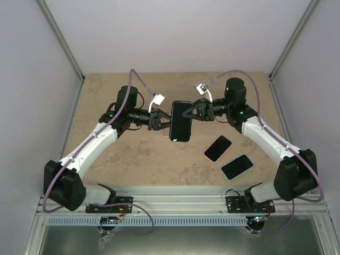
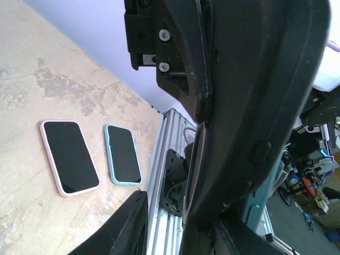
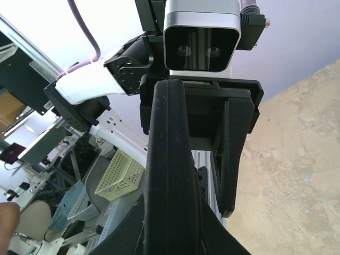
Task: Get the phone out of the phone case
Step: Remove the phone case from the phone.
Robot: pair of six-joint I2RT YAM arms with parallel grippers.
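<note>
Over a tan table (image 1: 106, 154), the left arm (image 1: 95, 139) and right arm (image 1: 265, 135) meet mid-air on a phone (image 1: 180, 121), which is lifted clear of the surface with its dark screen facing up. The phone sits in its black case (image 3: 164, 159), seen edge-on from the right wrist, and no gap or peeled corner shows between the two.

The right gripper (image 1: 190, 112) appears clamped across the cased phone. Its dark fingers close in on both sides at the bottom of its own view. The left gripper (image 1: 161, 120) meets the opposite long edge. From its wrist camera one finger (image 2: 175, 53) lies against the case while the other (image 2: 125, 223) stands off with the rail showing between, so whether it truly grips cannot be told.

Two other handsets lie flat and untouched near the right arm, one pink-cased (image 2: 69, 158) and one blue-cased (image 2: 123, 154), side by side but apart.

The lift looks done, but the separation itself has not begun. Prying the case off and freeing the phone is all still ahead.
</note>
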